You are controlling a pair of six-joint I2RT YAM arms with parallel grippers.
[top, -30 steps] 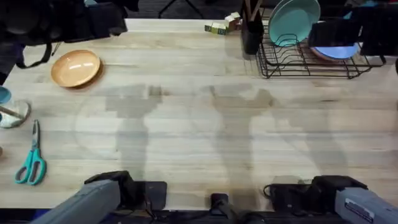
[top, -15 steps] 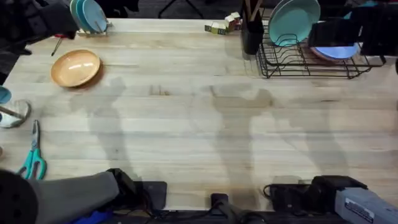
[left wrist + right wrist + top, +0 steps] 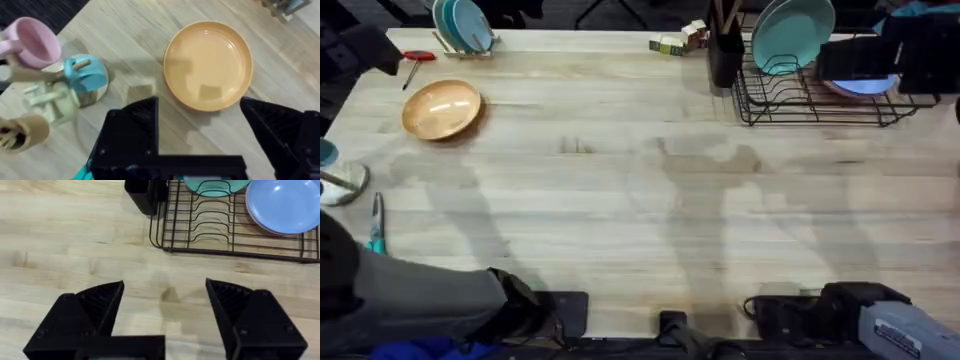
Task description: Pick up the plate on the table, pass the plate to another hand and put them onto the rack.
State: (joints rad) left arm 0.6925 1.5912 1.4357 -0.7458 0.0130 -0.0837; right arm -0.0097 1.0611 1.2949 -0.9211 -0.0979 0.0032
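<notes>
- The plate [image 3: 442, 109] lies flat on the table [image 3: 640, 220] near the far left corner, untouched and empty.
- In the left wrist view the left end effector [image 3: 200, 107] hangs above the plate's near rim, fingers spread wide, nothing held.
- The right end effector [image 3: 165, 292] is also wide open and empty, over bare table in front of the rack [image 3: 235, 235].
- The rack stands at the far right corner and already holds a teal plate [image 3: 790, 35] and a blue bowl [image 3: 282, 205]; free wire slots are seen between them.
- The step in hand is judged to be the approach for the first pick; nothing has yet been lifted.
- Next, the left end effector would need to be lowered so that one finger goes under the rim and the other over it, then closed before lifting.
</notes>
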